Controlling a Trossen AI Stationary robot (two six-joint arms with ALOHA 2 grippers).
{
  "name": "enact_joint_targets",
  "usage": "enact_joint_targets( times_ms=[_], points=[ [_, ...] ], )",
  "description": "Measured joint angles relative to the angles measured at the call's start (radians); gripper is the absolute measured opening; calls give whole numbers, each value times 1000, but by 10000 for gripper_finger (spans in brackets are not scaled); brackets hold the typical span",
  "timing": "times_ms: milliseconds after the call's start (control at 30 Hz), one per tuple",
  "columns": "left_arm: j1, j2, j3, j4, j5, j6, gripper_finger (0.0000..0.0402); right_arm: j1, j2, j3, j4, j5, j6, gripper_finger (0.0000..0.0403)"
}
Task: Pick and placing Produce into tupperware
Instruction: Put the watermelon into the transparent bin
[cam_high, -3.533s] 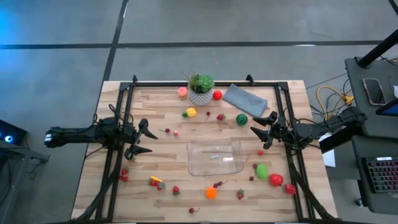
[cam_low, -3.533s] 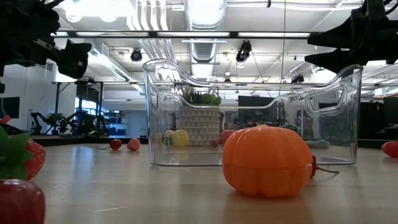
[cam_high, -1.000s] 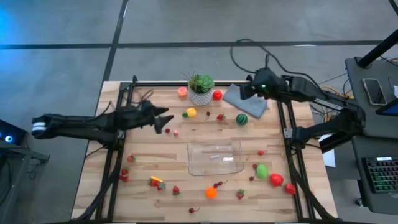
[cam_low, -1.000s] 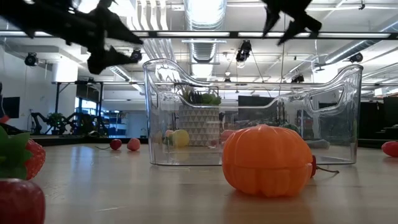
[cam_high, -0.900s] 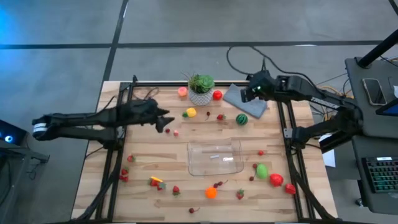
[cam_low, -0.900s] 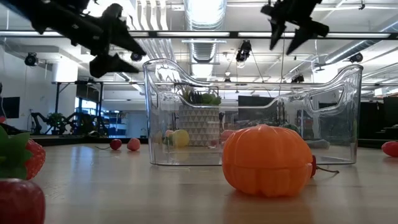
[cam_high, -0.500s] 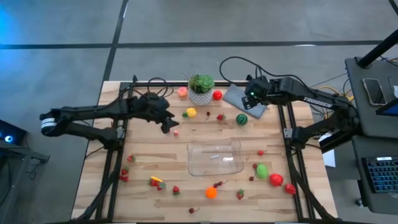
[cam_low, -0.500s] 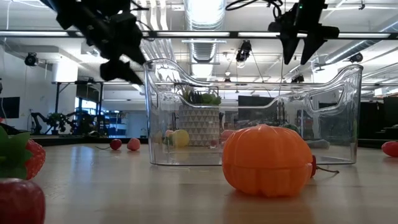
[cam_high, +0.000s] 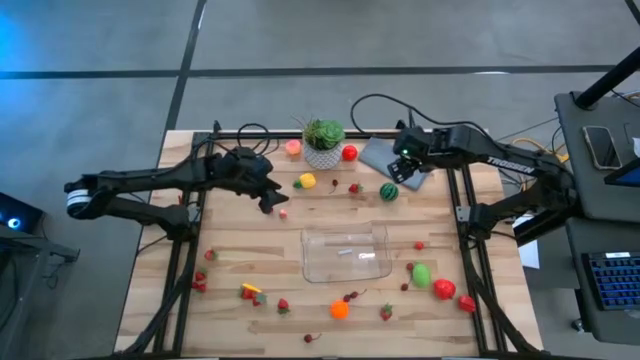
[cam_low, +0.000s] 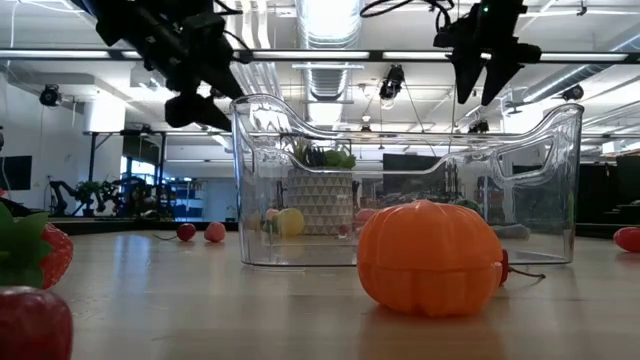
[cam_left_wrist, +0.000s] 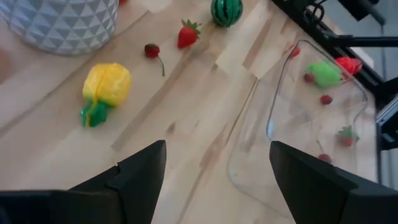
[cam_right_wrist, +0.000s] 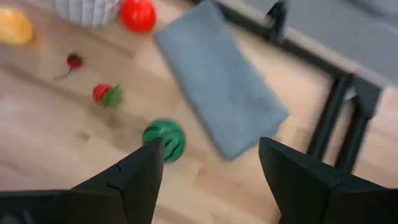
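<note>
Produce (cam_high: 340, 310) scattered on wooden table (cam_high: 240, 250) (slatted), grey floor (cam_high: 90, 120) around

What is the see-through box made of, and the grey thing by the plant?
The tupperware looks like clear, glossy plastic: you see straight through its walls and they shine. The grey cloth looks like soft, matte fabric, lying flat and folded, though that is a guess.

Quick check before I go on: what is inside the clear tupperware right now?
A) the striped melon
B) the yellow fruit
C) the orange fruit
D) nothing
D: in the high view the tupperware shows only bare wood through its base, while the striped melon, orange fruit and yellow fruit all lie on the table outside it.
</note>
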Motion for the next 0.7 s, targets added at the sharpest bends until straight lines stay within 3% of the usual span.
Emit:
enact_joint_targets(
  times_ms=[233, 467, 700],
  points=[
    [1, 14, -1, -110, -1, 2, 272, -77, 90, -90, 19, -120, -37, 254],
    [1, 29, -1, -212, -4, 1, 272, -114, 121, -245, 304, -275, -96, 254],
    [0, 27, -2, -222, -4, -1, 272, -114, 110, -361, 361, -267, 52, 297]
  ],
)
